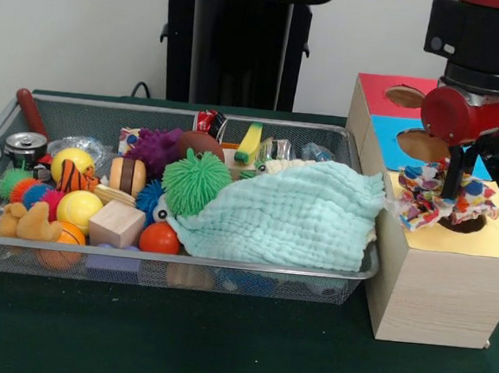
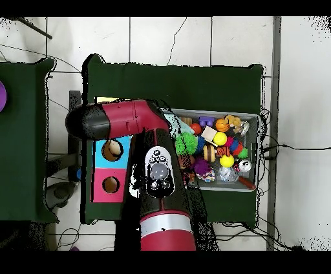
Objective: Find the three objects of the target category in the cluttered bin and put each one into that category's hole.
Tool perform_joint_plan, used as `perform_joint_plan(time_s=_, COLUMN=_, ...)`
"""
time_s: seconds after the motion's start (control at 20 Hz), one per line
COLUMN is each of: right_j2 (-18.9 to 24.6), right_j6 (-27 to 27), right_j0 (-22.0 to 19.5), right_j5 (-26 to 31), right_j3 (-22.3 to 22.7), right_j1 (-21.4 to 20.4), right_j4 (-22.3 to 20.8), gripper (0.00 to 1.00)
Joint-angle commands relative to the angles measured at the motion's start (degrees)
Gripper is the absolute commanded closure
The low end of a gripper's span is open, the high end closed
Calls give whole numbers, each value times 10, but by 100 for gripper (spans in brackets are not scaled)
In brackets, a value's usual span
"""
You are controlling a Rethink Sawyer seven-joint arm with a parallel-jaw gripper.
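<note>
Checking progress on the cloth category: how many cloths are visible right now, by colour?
Mint green cloth: 1, in the bin
Multicoloured patterned cloth: 1, on the box's yellow panel, at its hole
Total: 2 visible; any others buried under the clutter cannot be seen.
</note>
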Motion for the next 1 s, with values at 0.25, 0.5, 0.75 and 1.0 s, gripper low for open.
perform_joint_plan(time_s=0.25, right_j2=77, right_j6=40, right_j0=-41, right_j5=25, right_j3=50, right_j1=58, right_j4=26, gripper=100)
perform_joint_plan(time_s=0.5, right_j2=104, right_j6=22, right_j0=-58, right_j5=40, right_j3=59, right_j1=80, right_j4=39, gripper=100)
perform_joint_plan(time_s=0.75, right_j2=124, right_j6=11, right_j0=-70, right_j5=57, right_j3=60, right_j1=92, right_j4=45, gripper=100)
perform_joint_plan(time_s=1.0, right_j2=135, right_j6=9, right_j0=-77, right_j5=54, right_j3=58, right_j1=98, right_j4=40, gripper=100)
